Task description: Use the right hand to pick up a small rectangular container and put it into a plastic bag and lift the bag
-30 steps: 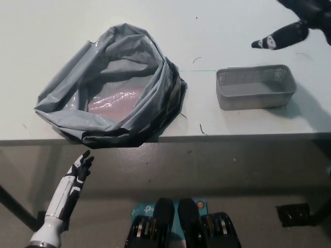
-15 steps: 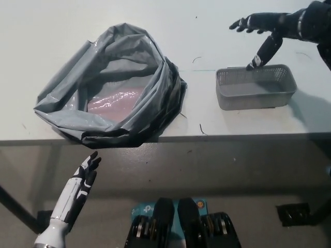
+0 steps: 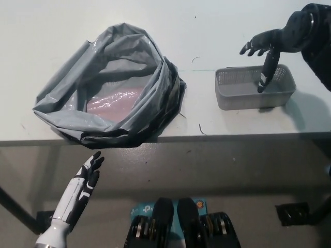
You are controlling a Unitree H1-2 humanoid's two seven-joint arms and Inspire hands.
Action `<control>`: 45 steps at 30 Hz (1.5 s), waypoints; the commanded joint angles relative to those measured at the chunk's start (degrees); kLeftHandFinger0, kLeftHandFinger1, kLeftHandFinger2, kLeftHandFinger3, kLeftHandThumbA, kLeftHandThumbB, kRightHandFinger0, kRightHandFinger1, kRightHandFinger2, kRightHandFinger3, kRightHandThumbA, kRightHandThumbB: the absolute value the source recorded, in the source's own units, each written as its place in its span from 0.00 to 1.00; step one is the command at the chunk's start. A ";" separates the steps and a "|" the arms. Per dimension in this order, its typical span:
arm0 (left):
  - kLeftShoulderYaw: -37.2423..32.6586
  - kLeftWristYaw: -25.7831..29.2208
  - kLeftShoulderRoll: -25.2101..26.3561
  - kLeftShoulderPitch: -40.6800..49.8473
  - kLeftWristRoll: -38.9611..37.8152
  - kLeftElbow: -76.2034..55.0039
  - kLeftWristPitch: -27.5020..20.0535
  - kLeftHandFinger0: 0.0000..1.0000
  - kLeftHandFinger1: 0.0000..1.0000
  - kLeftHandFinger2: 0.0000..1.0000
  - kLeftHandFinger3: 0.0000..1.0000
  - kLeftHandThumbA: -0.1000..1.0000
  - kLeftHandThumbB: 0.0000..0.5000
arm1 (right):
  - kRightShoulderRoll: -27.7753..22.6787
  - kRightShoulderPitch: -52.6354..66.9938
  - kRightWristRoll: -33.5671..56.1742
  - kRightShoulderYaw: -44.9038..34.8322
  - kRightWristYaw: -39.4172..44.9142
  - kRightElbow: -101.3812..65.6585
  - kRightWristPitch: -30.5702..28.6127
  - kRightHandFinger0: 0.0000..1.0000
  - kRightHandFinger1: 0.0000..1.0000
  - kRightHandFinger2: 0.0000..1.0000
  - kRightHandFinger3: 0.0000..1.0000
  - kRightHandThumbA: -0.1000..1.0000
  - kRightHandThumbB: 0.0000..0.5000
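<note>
The left hand (image 3: pixel 89 172) is made of white and black parts, with black fingertips. Thin dark lines are seen between its white plates. A white, rounded forearm is joined to it, with a grey band near the bottom. The right hand (image 3: pixel 269 44) is all black. Small pale marks are seen on one black finger. The right arm is covered in black too.

A white table (image 3: pixel 62 20) is seen filling the upper part of the view, its near edge running straight across the scene. A few thin dark threads or scratches (image 3: pixel 201 129) are scattered on its surface toward the right. Below the edge, a grey floor (image 3: pixel 217 170) is visible. A dark table leg (image 3: pixel 15 209) is seen at the near left, and a small black object (image 3: pixel 295 214) lies at the near right.
</note>
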 commanded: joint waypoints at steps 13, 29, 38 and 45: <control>-0.32 -0.80 0.76 -0.46 1.28 -2.07 -2.41 1.00 1.00 1.00 1.00 1.00 0.45 | 4.50 -7.68 -7.23 1.33 -4.51 9.60 -4.50 1.00 1.00 1.00 1.00 1.00 1.00; -0.34 -1.55 0.96 -0.75 1.14 -2.80 -1.83 1.00 1.00 1.00 1.00 1.00 0.48 | 7.28 -7.91 -8.13 -0.15 -9.27 18.24 -8.91 1.00 1.00 1.00 1.00 1.00 1.00; -0.36 -1.69 1.08 -1.44 1.09 -2.66 -2.04 1.00 1.00 1.00 1.00 1.00 0.51 | 7.69 -7.79 -8.86 0.19 -9.14 20.51 -10.16 1.00 1.00 1.00 1.00 1.00 1.00; -0.37 -1.76 1.12 -1.60 0.93 -2.53 -2.27 1.00 1.00 1.00 1.00 1.00 0.47 | 8.79 -6.98 -10.15 1.26 -9.36 23.34 -11.93 1.00 1.00 1.00 1.00 1.00 1.00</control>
